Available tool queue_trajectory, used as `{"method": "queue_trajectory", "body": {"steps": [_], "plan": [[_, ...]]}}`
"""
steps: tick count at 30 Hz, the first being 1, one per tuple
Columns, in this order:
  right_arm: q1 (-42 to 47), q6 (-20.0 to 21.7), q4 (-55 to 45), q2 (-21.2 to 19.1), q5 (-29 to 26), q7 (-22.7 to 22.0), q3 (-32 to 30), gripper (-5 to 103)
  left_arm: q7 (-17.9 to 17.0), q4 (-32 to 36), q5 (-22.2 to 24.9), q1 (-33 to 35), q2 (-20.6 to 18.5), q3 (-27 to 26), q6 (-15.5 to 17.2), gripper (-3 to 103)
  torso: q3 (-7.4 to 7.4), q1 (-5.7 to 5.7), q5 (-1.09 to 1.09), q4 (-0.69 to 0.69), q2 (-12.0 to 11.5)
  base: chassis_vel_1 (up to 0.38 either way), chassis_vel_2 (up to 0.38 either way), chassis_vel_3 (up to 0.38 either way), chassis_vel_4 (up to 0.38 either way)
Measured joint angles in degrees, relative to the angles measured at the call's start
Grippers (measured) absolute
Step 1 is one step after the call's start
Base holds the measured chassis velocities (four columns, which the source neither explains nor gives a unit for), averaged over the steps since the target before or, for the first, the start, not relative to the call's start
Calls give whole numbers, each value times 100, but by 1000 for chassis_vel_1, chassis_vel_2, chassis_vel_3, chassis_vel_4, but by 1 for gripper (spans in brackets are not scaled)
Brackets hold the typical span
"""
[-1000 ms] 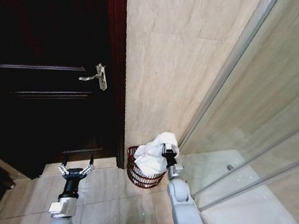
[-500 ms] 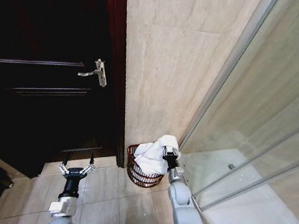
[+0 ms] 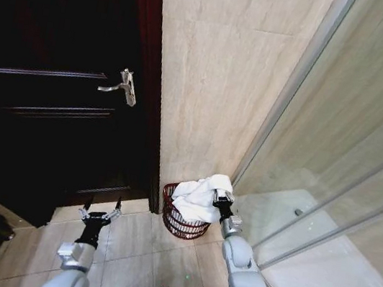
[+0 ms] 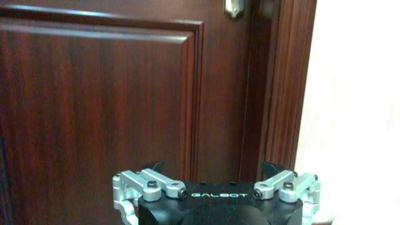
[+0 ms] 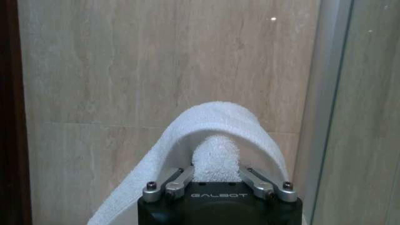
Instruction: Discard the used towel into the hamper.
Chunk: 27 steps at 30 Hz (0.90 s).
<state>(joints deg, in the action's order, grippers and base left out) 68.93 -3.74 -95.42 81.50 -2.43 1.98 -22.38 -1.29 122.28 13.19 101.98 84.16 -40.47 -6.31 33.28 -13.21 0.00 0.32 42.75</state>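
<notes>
The white towel (image 3: 198,195) drapes over the reddish-brown hamper (image 3: 180,223), which stands on the floor against the beige wall. My right gripper (image 3: 222,199) is shut on the towel's right end just above the hamper's rim. In the right wrist view the towel (image 5: 216,140) arches up from between the closed fingers. My left gripper (image 3: 99,215) hangs open low on the left, facing the dark wooden door (image 4: 100,103), with nothing between its fingers.
A dark door with a metal handle (image 3: 124,86) fills the left side. The glass shower enclosure (image 3: 347,175) and its white tray (image 3: 315,280) stand on the right. Beige tiled floor (image 3: 138,251) lies before the hamper.
The head view has shifted slightly. My right gripper with the towel has edged a little right and toward the wall over the hamper. The left arm has shifted slightly left.
</notes>
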Motion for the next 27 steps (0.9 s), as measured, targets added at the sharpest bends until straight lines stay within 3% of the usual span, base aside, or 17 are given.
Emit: {"method": "queue_trajectory", "body": {"steps": [14,27], "plan": [[-61,259,-388,29,42,-30,137,14,113,30,-331,-36,86,126,-314,100,-192,149,-1,1,-341,0,0,0,0],[-21,435,-500,-44,43,-58,239,14,113,51,-328,-25,132,149,-360,100,-380,272,0,0,-653,0,0,0,0]]}}
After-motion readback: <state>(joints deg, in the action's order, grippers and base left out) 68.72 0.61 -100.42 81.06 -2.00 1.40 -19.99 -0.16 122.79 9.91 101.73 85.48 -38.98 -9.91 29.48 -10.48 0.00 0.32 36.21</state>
